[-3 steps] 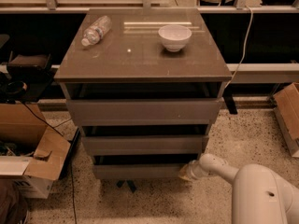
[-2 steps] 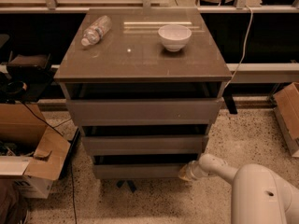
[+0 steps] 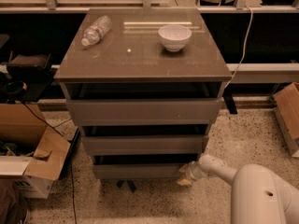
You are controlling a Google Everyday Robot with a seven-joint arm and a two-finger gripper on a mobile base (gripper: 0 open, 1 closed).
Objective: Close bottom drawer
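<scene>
The grey-brown cabinet point(image 3: 145, 59) has three drawers, all pulled out a little. The bottom drawer point(image 3: 138, 171) is the lowest one, with a plain flat front near the floor and a dark gap above it. My gripper point(image 3: 186, 175) is at the right end of the bottom drawer's front, low by the floor, touching or almost touching it. The white arm point(image 3: 252, 190) reaches in from the lower right.
A clear plastic bottle point(image 3: 96, 30) lies on the cabinet top and a white bowl point(image 3: 174, 36) stands there. An open cardboard box point(image 3: 30, 160) sits on the floor to the left, another box point(image 3: 287, 113) at the right. Cables run along the floor.
</scene>
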